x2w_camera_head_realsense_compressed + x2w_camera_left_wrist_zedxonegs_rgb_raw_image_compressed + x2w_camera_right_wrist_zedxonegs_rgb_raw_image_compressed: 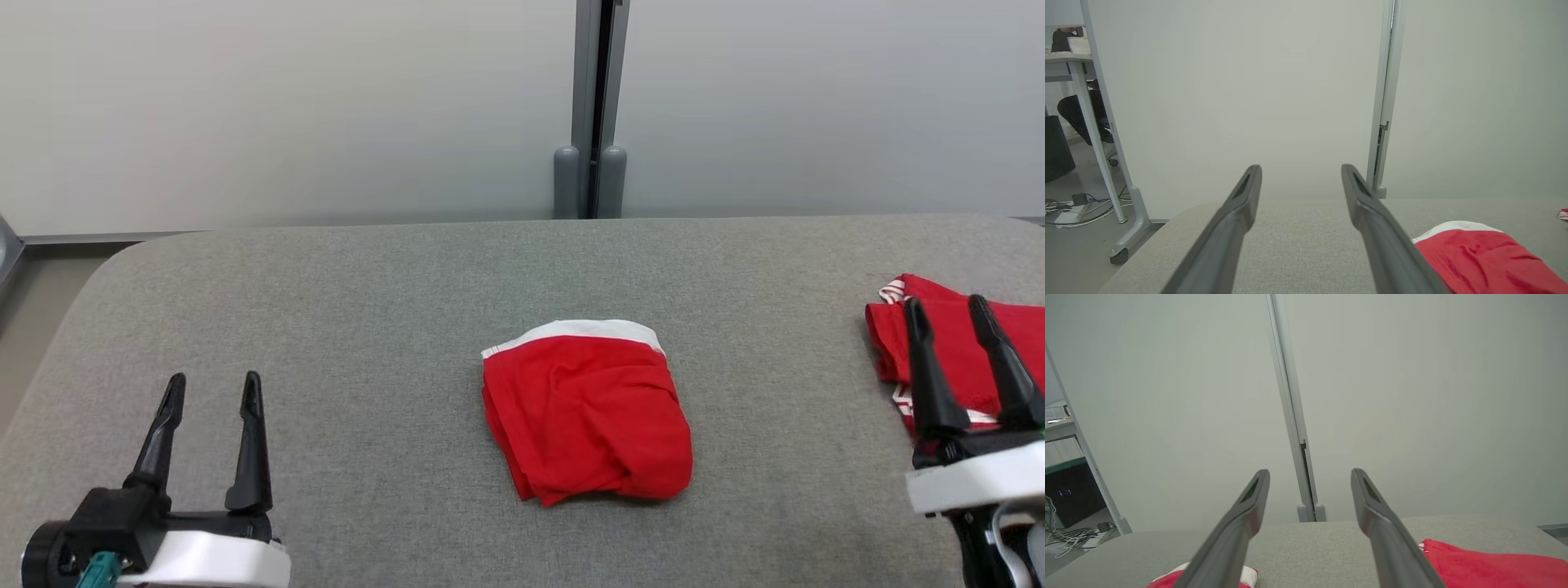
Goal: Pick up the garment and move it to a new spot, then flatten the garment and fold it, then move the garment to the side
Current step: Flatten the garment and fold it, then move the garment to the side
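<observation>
Head view: folded red garment (586, 408) with a white waistband lies near the middle of the grey tabletop (367, 310), waistband toward 12 o'clock; it lies free, well apart from both hands.

Left hand (214, 380) at 7 o'clock; fingers spread wide, nothing between them; its base is cut off by the bottom edge.

Right hand (944, 304) at 4 o'clock; fingers likewise spread wide, gripping nothing; its wrist runs out of frame.

Second red garment (886, 335) with white striped trim lies at 3 o'clock on the tabletop; the right hand's fingers cover its middle and the frame edge cuts off its far side, so its fold cannot be judged; the fingertips do not touch the cloth.

Left wrist view: folded red garment at 5 o'clock, partly behind one finger, lower part cut off; a red-and-white sliver at 3 o'clock, too small to read; tangle of cables (1077, 204) on the floor at 8 o'clock, dim.

Right wrist view: bare tabletop shows in the gap between the fingers; red cloth at 5 o'clock, cut off by the bottom edge; a red-and-white scrap at 7 o'clock, mostly hidden behind a finger.
</observation>
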Robot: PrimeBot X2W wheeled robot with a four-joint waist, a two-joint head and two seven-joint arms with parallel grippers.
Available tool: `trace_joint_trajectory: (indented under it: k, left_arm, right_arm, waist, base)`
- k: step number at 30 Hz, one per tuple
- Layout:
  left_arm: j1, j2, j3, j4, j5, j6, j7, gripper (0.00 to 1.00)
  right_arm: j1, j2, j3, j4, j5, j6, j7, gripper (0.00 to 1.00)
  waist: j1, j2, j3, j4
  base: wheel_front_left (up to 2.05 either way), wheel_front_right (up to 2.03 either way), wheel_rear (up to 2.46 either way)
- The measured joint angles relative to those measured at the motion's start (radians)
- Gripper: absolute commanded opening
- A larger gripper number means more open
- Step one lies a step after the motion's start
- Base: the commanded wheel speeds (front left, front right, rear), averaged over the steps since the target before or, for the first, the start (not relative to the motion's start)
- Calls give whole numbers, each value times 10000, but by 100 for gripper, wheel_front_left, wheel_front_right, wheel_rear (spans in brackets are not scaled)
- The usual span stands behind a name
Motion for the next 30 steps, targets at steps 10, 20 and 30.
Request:
trace_joint_trajectory:
  k: [10,20,30]
  left_arm:
    - [614,-915,692,148,1114,-640,0,100]
    - [579,-1538,1313,483,1919,-1379,0,100]
    - [578,-1939,1634,606,2336,-1824,0,100]
  right_arm:
    - [1234,1258,-869,-407,-1839,2,-8,100]
    - [1108,1423,-558,201,-2142,2,-15,100]
    - [1035,1377,-456,514,-2069,2,-15,100]
  waist:
    - [0,0,95,-92]
    - [0,0,36,-23]
    - [0,0,29,50]
  base:
    - [0,0,0]
    - [0,0,0]
    - [0,0,0]
